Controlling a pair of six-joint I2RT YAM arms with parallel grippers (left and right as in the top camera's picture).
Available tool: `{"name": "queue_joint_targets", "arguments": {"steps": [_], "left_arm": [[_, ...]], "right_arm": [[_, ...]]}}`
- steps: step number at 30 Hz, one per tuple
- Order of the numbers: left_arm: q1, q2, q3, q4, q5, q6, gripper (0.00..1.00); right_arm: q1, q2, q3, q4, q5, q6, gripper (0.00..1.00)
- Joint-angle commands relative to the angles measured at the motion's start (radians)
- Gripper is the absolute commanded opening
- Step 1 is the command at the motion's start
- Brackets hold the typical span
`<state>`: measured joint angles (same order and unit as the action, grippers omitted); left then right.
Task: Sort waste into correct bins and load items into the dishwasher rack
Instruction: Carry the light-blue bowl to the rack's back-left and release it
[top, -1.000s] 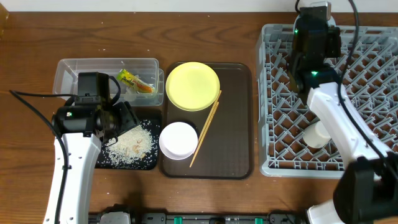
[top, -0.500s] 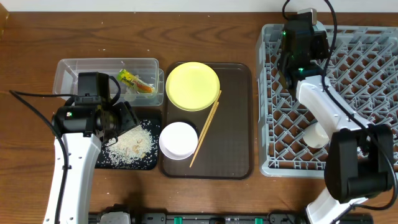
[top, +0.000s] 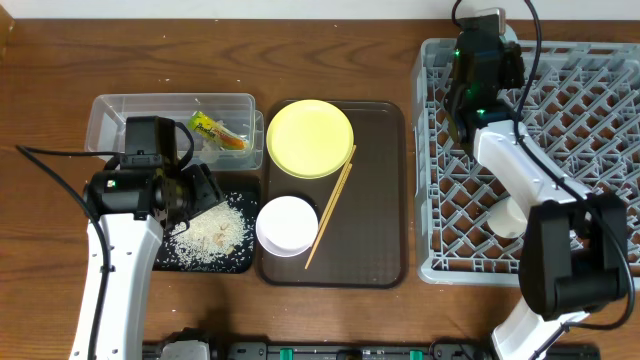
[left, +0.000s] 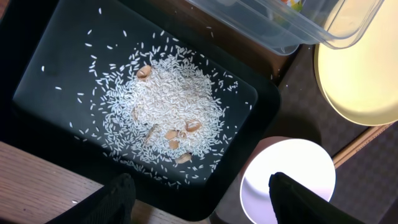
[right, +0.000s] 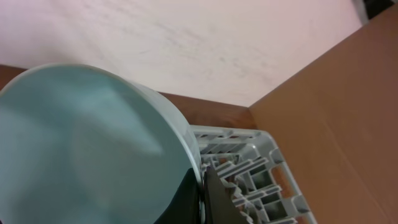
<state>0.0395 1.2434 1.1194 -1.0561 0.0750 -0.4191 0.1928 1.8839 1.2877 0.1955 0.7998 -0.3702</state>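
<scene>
Right fingers (right: 212, 198) pinch the light blue bowl (right: 81, 149) at its rim.

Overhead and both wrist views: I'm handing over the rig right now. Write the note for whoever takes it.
Left gripper: open, empty, above the rice in the black tray.
Right gripper: shut on the light blue bowl, at the dishwasher rack far corner.
Done: wrapper in the clear tub; pale green cup in the rack.
Left: seat the bowl; load yellow plate, white bowl and chopsticks from the brown tray.
</scene>
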Motion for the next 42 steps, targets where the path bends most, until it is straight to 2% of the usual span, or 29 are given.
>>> {"name": "queue_joint_targets", "arguments": {"steps": [1, 12, 19, 24, 28, 32, 36, 40, 42], "left_arm": [[0.005, -0.007, -0.005, -0.007, -0.005, -0.005, 0.72], [0.005, -0.007, -0.005, -0.007, -0.005, -0.005, 0.72], [0.005, -0.007, -0.005, -0.006, -0.005, -0.005, 0.72], [0.005, -0.007, -0.005, -0.006, -0.005, -0.005, 0.72], [0.005, -0.007, -0.005, -0.006, -0.005, -0.005, 0.72], [0.005, -0.007, -0.005, -0.005, -0.005, -0.005, 0.72], [0.005, -0.007, -0.005, -0.005, -0.005, -0.005, 0.72], [0.005, -0.007, -0.005, -0.005, -0.005, -0.005, 0.72], [0.005, -0.007, -0.005, -0.005, -0.005, -0.005, 0.72]], "right_arm": [[0.008, 0.033, 0.014, 0.009, -0.004, -0.001, 0.01], [0.049, 0.080, 0.014, -0.018, -0.003, 0.000, 0.01], [0.097, 0.079, 0.014, -0.086, 0.069, 0.102, 0.01], [0.129, 0.061, 0.014, -0.220, 0.068, 0.219, 0.04], [0.150, 0.033, 0.014, -0.355, 0.063, 0.338, 0.14], [0.165, -0.001, 0.014, -0.491, 0.047, 0.435, 0.36], [0.165, -0.068, 0.014, -0.633, -0.075, 0.550, 0.53], [0.165, -0.145, 0.014, -0.653, -0.083, 0.550, 0.64], [0.164, -0.202, 0.014, -0.652, -0.097, 0.519, 0.65]]}}
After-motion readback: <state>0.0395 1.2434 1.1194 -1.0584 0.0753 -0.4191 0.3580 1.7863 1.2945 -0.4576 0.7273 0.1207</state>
